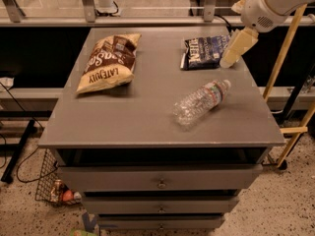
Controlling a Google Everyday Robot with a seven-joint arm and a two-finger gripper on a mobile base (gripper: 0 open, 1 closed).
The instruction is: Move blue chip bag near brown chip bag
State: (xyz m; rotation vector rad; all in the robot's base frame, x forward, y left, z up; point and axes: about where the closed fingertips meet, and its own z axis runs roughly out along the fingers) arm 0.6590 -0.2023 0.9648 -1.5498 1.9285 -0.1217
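Lying at the back right of the grey counter (133,124): blue chip bag (203,52), flat and crumpled. Back left, well apart from it: brown chip bag (107,63), puffy, tan end toward the front. Right of centre, nearer the front: clear water bottle (201,102), on its side, cap toward the back right. Cream robot hand (231,57): hangs at the blue chip bag's right edge; open; contact with the bag cannot be told. Beneath the top: drawers (160,181).
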